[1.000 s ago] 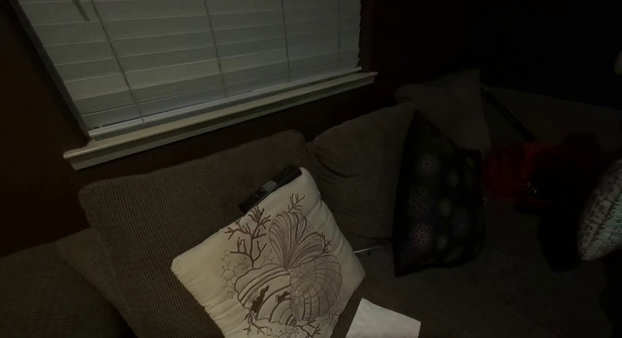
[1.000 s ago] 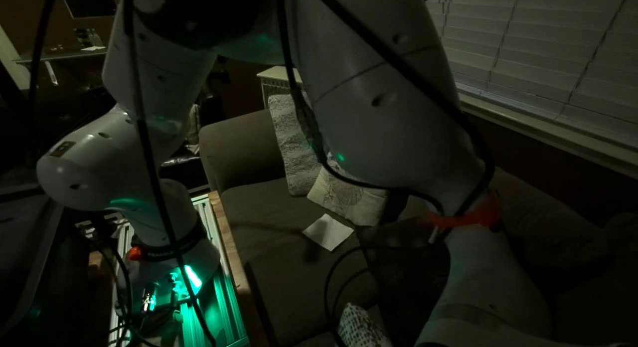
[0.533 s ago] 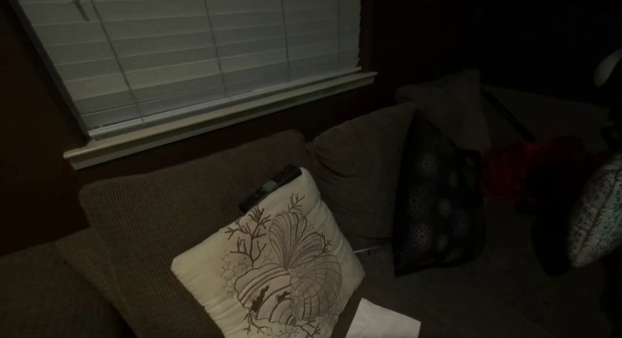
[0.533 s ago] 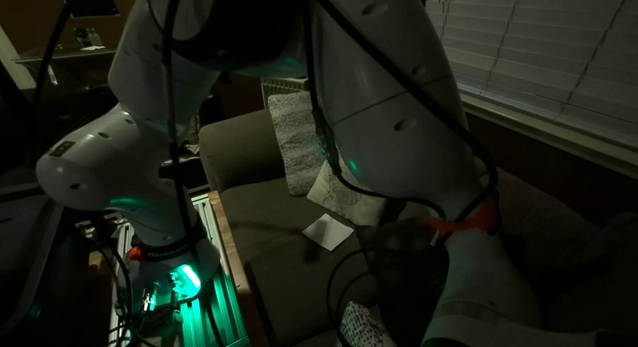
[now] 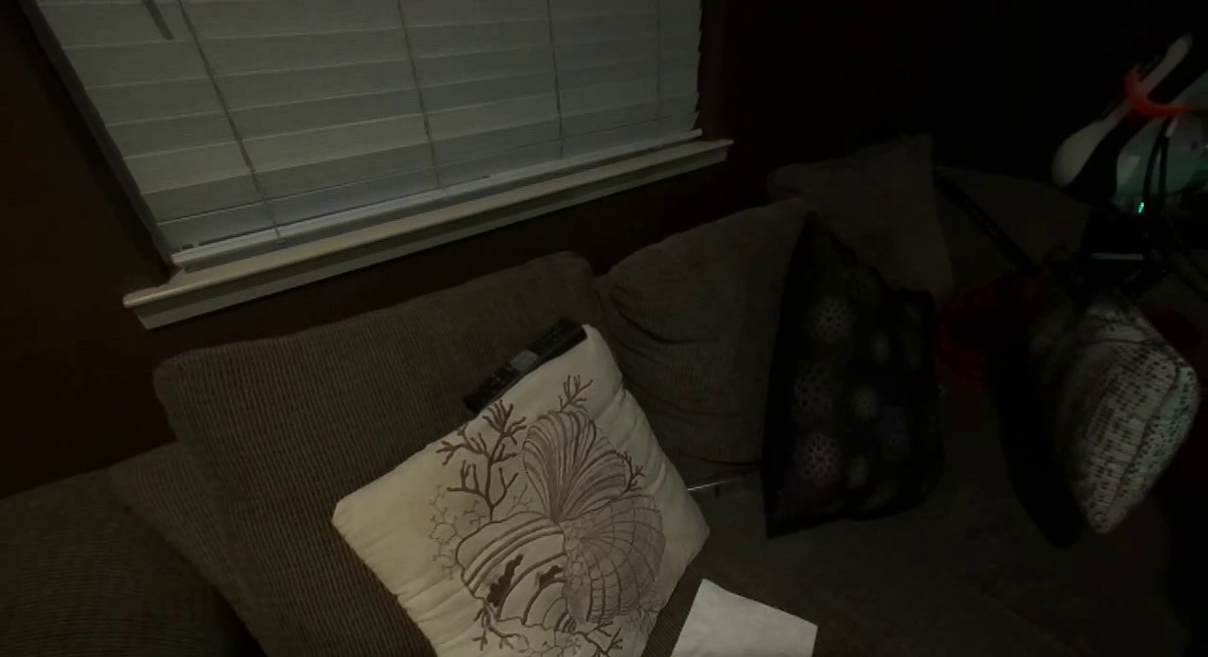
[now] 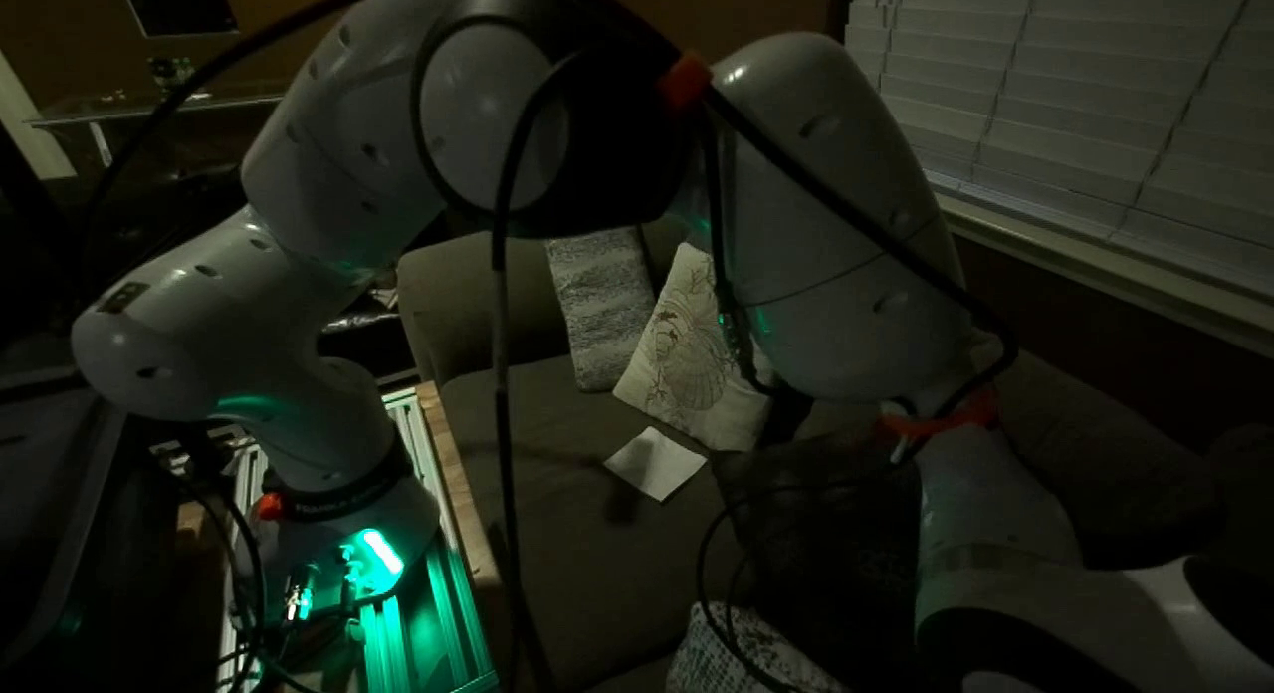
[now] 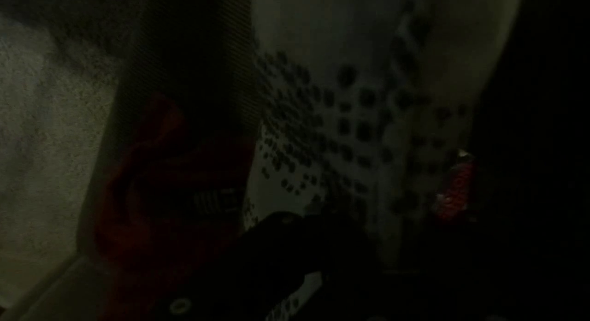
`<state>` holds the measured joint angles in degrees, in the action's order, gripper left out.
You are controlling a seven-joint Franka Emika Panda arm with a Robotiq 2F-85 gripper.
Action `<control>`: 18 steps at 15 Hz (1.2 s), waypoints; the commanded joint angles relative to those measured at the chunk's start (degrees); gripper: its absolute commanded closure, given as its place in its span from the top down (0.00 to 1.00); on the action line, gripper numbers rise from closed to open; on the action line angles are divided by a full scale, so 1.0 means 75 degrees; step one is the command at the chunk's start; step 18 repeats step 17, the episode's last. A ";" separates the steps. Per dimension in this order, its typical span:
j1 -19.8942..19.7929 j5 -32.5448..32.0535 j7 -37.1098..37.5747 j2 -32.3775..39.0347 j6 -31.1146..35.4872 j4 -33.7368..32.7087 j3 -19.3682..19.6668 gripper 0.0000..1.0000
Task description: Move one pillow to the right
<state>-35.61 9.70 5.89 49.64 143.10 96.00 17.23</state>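
The room is dim, sinking to near-black in places. In both exterior views, white slatted window blinds hang above a pale sill on a dark wall. Below stands a grey-brown sofa with ribbed back cushions and a broad armrest. Elsewhere, a rectangular panel sits above a dark-topped table. The wrist view shows pale carpet.

"FRANKA" lettering, faint, on dark band around robot base; pale marks on red cloth unreadable.
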 commanded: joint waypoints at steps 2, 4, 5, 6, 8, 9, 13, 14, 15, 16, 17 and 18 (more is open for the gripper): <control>0.0179 -0.0333 -0.0248 0.0694 -0.0910 -0.1180 -0.0102 0.44; 0.0240 -0.0311 -0.0088 0.0957 -0.1139 -0.1484 -0.0048 0.51; 0.0232 -0.0258 0.0026 0.1013 -0.1110 -0.1576 0.0021 0.58; 0.0181 -0.0174 0.0122 0.1039 -0.1032 -0.1646 0.0056 0.66; -0.0007 0.0002 0.0251 0.0959 -0.0819 -0.1698 0.0098 0.78; -0.0098 0.0043 0.0334 0.0900 -0.0792 -0.1738 0.0139 0.86; -0.0564 0.0279 0.0637 0.0299 -0.1089 -0.1554 0.0204 1.00; -0.0831 0.0449 0.0414 0.0063 -0.1351 -0.1490 0.0000 1.00; -0.0566 0.0102 0.0561 0.0552 -0.0948 -0.1723 0.0182 1.00; -0.0708 0.0170 0.0547 0.0417 -0.1100 -0.1719 0.0137 1.00; -0.0809 0.0200 0.0538 0.0302 -0.1210 -0.1713 0.0101 1.00; -0.0809 0.0200 0.0538 0.0302 -0.1210 -0.1713 0.0101 1.00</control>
